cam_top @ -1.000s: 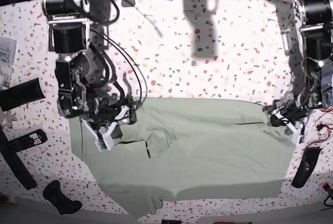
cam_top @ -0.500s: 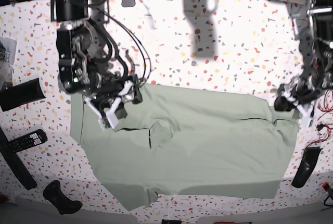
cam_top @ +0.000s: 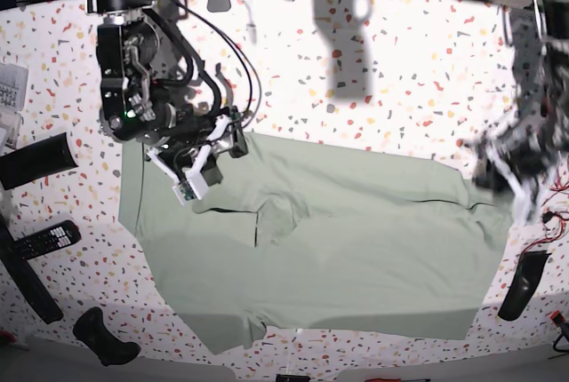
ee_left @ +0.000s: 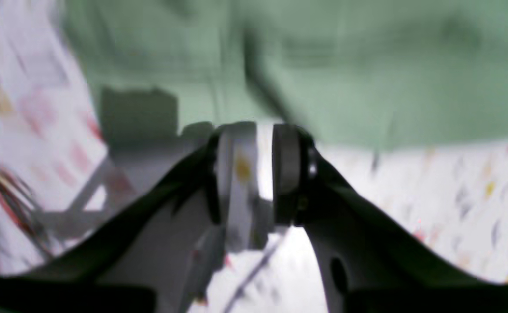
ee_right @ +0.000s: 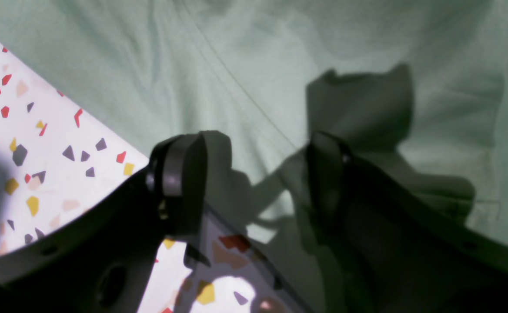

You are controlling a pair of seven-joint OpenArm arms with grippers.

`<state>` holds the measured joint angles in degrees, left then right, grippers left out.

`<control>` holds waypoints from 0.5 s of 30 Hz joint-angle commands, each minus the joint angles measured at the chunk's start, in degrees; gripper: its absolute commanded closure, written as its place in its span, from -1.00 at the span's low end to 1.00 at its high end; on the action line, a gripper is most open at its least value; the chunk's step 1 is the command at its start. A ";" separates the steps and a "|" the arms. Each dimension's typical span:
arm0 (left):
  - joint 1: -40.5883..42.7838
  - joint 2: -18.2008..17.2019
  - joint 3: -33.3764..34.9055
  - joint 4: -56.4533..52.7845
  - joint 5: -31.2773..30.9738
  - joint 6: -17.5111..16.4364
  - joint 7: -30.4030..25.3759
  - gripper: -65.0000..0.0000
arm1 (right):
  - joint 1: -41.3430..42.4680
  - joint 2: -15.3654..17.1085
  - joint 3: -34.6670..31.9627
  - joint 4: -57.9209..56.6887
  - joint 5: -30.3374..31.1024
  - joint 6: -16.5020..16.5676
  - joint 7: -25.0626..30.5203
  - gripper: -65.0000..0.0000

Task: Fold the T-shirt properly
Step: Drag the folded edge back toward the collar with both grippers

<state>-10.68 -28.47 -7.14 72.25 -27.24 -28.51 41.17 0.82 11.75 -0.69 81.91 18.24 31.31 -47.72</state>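
Observation:
The pale green T-shirt (cam_top: 356, 249) lies spread across the near half of the speckled table (cam_top: 400, 71), with a small pleat left of its middle. My right gripper (cam_top: 200, 171) hovers over the shirt's far left corner. In the right wrist view it (ee_right: 254, 174) is open, its fingers wide apart over the T-shirt (ee_right: 280, 52) edge, with nothing clamped. My left gripper (cam_top: 502, 169) is blurred at the shirt's far right corner. In the left wrist view it (ee_left: 265, 167) shows a narrow bright gap with no cloth in it, and the T-shirt (ee_left: 367, 65) lies just beyond the tips.
A black remote (cam_top: 44, 240), a black cylinder (cam_top: 36, 160) and a black handle (cam_top: 105, 338) lie along the left edge. Another black tool (cam_top: 523, 284) and red wires (cam_top: 556, 218) sit at the right edge. Cables hang from the arm at the far left.
Both arms have moved toward the table's far side. The whole shirt has slid the same way, its left end furthest. The left arm is now motion-blurred.

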 commanded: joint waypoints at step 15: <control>-6.64 3.43 -0.26 -8.85 13.29 -1.31 -8.24 0.57 | 0.42 0.28 -0.07 0.48 -0.20 0.20 -1.57 -0.12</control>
<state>-15.49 -24.23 -7.14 62.59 -13.30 -30.22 34.28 0.82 11.75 -0.69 81.91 18.24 31.31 -47.86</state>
